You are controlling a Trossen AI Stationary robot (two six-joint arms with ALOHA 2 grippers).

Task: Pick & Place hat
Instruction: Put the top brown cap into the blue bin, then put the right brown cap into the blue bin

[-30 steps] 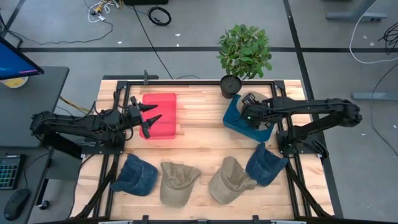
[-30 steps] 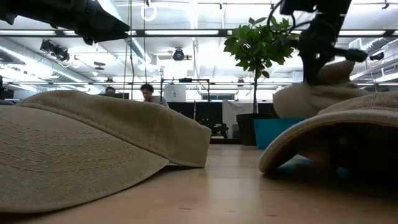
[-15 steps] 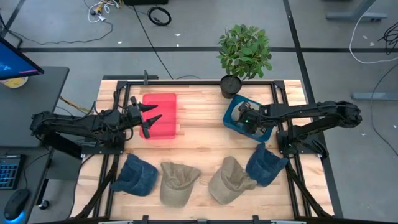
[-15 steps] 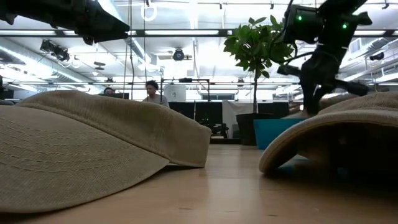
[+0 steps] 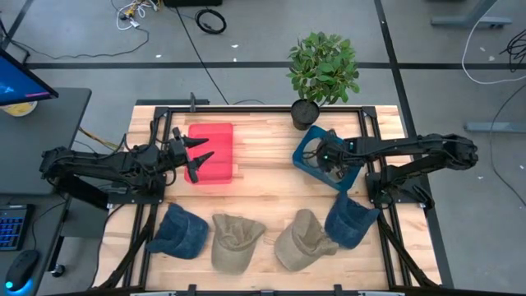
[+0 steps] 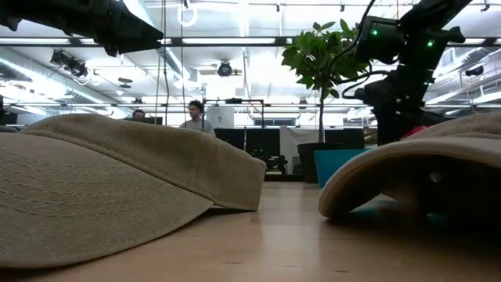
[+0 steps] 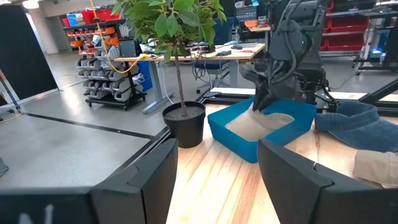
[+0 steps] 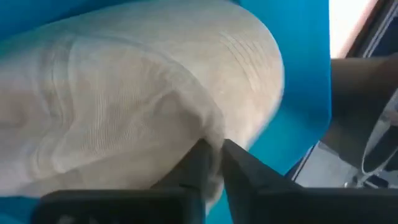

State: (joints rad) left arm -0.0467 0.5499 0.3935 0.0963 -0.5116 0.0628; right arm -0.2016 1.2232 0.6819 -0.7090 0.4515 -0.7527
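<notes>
A tan hat (image 8: pixel 137 106) lies inside the blue bin (image 5: pixel 306 164) at the table's right far part; in the left wrist view the tan hat (image 7: pixel 261 123) fills the blue bin (image 7: pixel 233 135). My right gripper (image 5: pixel 326 156) reaches down into that bin and is opening to let go of the hat. My left gripper (image 5: pixel 207 149) hovers open over the red bin (image 5: pixel 212 152), touching nothing. Along the near edge rest a blue hat (image 5: pixel 177 230), two tan hats (image 5: pixel 234 242) (image 5: pixel 302 238) and another blue hat (image 5: pixel 352 218). My right gripper (image 8: pixel 216 158) is loosing a fold of the tan hat's cloth (image 8: pixel 211 134) from between its two fingers. It comes from above, pointing down into the blue bin. The hat rests inside the bin, bunched against its blue wall (image 8: pixel 305 93).
A potted plant (image 5: pixel 322 70) stands at the far edge just beyond the blue bin. Black frame rails (image 5: pixel 148 214) run along both table sides. Bare wood (image 5: pixel 263 197) lies between the bins and the row of hats. People sit in the room behind (image 6: pixel 194 113).
My right gripper has gone down into the blue bin with the tan hat, which a second ago was held above the bin's rim and now lies inside. The bin has turned slightly on the table.
</notes>
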